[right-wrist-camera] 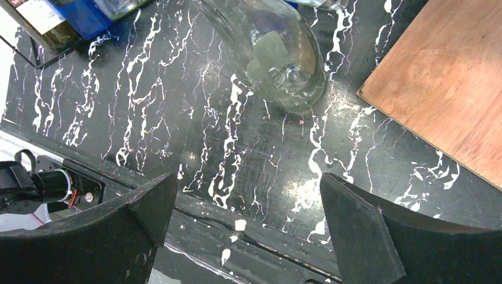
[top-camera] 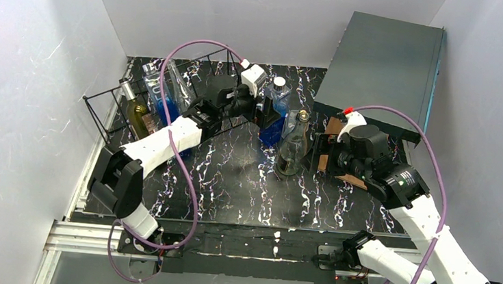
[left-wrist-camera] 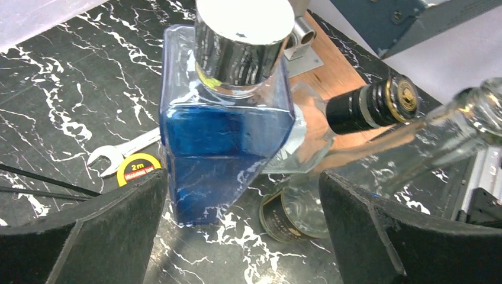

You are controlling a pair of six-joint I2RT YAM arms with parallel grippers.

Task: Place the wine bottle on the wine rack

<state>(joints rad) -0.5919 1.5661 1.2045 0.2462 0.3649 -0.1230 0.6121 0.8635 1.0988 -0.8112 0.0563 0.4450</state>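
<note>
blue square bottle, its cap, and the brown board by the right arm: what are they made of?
The blue bottle looks like glass: glossy and see-through, with the table's white veining showing through it. Its cap is mirror-bright silver, either metal or metallised plastic; I cannot tell which. The board looks like wood or plywood: matte brown with faint grain.

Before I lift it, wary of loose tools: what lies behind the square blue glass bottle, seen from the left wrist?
A silver open-end wrench and a round yellow tape measure; the square blue glass bottle covers the wrench's far end.
</note>
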